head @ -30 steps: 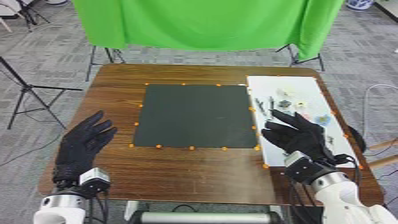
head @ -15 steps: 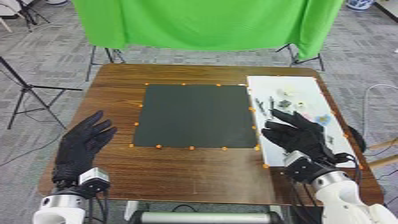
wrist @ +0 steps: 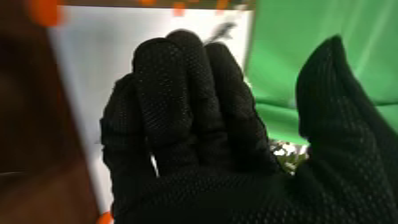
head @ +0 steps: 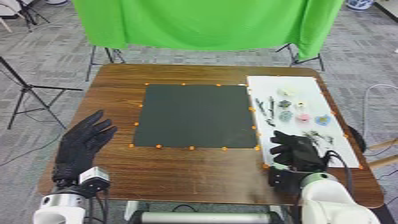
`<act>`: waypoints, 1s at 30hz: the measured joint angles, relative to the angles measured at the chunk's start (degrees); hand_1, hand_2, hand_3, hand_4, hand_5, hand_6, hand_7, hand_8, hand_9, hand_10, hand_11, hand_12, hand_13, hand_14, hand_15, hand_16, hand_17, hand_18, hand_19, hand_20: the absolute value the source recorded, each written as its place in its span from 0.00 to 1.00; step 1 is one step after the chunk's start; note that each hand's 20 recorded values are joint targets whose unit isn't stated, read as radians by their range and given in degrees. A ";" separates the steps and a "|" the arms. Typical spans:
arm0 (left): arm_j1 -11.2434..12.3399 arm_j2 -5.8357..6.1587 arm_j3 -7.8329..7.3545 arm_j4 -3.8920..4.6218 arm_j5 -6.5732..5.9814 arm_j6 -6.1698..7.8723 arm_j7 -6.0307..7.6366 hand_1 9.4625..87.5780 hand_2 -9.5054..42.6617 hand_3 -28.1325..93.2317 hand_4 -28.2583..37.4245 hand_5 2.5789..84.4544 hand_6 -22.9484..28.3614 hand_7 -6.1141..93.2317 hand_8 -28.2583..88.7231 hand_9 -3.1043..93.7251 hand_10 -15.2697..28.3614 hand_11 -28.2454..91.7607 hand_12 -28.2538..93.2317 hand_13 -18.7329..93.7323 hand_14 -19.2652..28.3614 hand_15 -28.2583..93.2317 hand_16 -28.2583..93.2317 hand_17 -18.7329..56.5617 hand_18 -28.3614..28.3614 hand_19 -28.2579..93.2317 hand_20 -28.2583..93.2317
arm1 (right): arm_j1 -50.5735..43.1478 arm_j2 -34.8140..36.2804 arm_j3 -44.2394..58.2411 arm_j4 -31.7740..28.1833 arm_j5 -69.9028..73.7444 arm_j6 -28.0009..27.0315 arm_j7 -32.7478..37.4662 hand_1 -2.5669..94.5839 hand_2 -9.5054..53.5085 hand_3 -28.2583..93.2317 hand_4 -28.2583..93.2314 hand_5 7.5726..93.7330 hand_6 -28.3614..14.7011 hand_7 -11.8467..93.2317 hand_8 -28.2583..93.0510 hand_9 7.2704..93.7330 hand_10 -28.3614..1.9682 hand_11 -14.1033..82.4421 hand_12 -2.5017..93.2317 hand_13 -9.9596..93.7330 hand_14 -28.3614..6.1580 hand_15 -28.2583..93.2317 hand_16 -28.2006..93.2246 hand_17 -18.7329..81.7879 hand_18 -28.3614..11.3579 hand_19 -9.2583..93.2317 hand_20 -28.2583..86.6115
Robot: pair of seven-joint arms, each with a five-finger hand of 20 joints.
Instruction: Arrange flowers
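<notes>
My left hand [head: 78, 150] is open over the table's left side. My right hand [head: 300, 155] is over the near end of the white board, nearer than the flowers, holding nothing. In the right wrist view my right hand [wrist: 191, 130] has partly curled fingers, its thumb apart from them. On the white board lie a pink flower [head: 303, 118], a blue flower [head: 323, 120], a cream flower [head: 287, 92], a grey-green rosette [head: 284, 104], a pale green piece [head: 285, 116] and dark stems [head: 271, 106]. Leafy sprigs [head: 318, 136] lie just beyond my right hand.
A dark square mat [head: 195, 116] lies mid-table, with orange markers around it. The white board [head: 260, 85] runs along the right side of the brown table [head: 191, 175]. A green cloth [head: 209, 25] hangs behind the table, and a black tripod [head: 28, 87] stands to the left.
My right hand has moved down and turned, uncovering the pink flower and leafy sprigs. The left hand has kept still.
</notes>
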 measured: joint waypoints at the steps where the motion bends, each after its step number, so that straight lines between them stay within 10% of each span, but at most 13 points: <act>1: 0.00 0.00 0.00 0.00 0.00 0.00 0.00 0.19 0.25 0.91 0.12 0.48 0.66 0.21 0.16 0.44 0.81 0.45 0.31 0.43 0.96 0.63 0.16 0.17 0.91 0.73 0.18 | 1.68 0.32 -1.45 0.27 -2.70 0.08 2.99 0.30 0.11 0.94 0.01 0.61 0.50 0.41 0.08 0.62 0.29 0.66 0.20 0.68 0.42 0.88 0.30 0.51 0.20 1.00 0.64; 16: 0.01 0.05 0.06 -0.01 0.08 0.00 0.07 0.19 0.25 0.91 0.12 0.48 0.67 0.21 0.16 0.44 0.81 0.46 0.31 0.43 0.96 0.63 0.16 0.17 0.91 0.73 0.19 | 9.75 2.73 -5.60 0.79 -33.28 0.51 20.85 0.30 0.08 0.94 0.01 0.65 0.51 0.42 0.08 0.65 0.29 0.72 0.22 0.72 0.42 0.90 0.32 0.55 0.18 1.00 0.70; 30: -0.30 0.25 0.19 0.02 0.07 -0.01 0.07 0.19 0.25 0.91 0.12 0.48 0.66 0.21 0.16 0.44 0.81 0.45 0.31 0.43 0.96 0.63 0.16 0.17 0.91 0.73 0.19 | 10.02 6.47 -6.00 2.09 -45.21 -20.33 27.87 0.33 0.04 0.93 0.01 0.67 0.47 0.38 0.10 0.64 0.26 0.70 0.21 0.71 0.40 0.89 0.32 0.54 0.16 1.00 0.66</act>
